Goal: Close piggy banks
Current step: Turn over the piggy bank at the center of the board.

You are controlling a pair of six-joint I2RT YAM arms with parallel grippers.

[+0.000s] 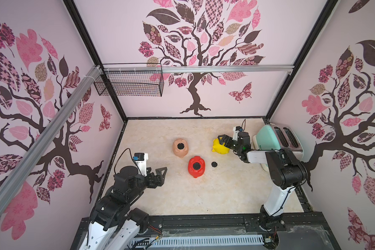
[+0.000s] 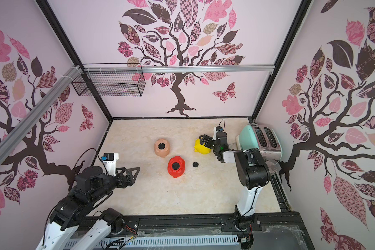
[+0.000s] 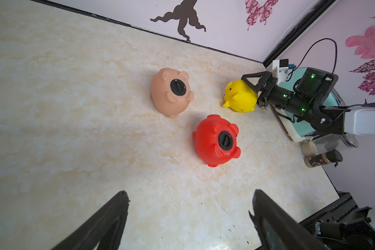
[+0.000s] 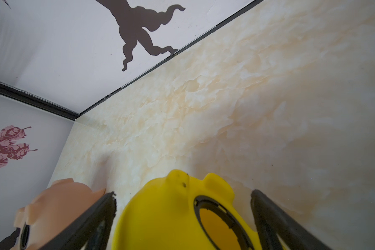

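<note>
Your right gripper [image 4: 183,192] is wide open, straddling the yellow pig [image 4: 160,216], gap each side, no grip. Left gripper [image 3: 189,192] open too, well apart from the red pig [image 3: 205,138] and peach-pink pig [image 3: 160,92].

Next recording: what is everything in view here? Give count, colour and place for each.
peach pig: one, peach-pink, mid-table, belly hole plugged
red pig: one, red, nearer the robot, plugged
yellow pig: one, yellow, near the toaster, belly hole open
loose plug: one, black, on the table beside the red pig
toaster: one, mint-green and chrome, far right corner
basket: one, black wire, hung on the back wall
jar: one, dark lid, by the toaster
table: one, cream marble
left hand: one, black, open, at the table's left edge
right hand: one, black, open, astride the yellow pig
</note>
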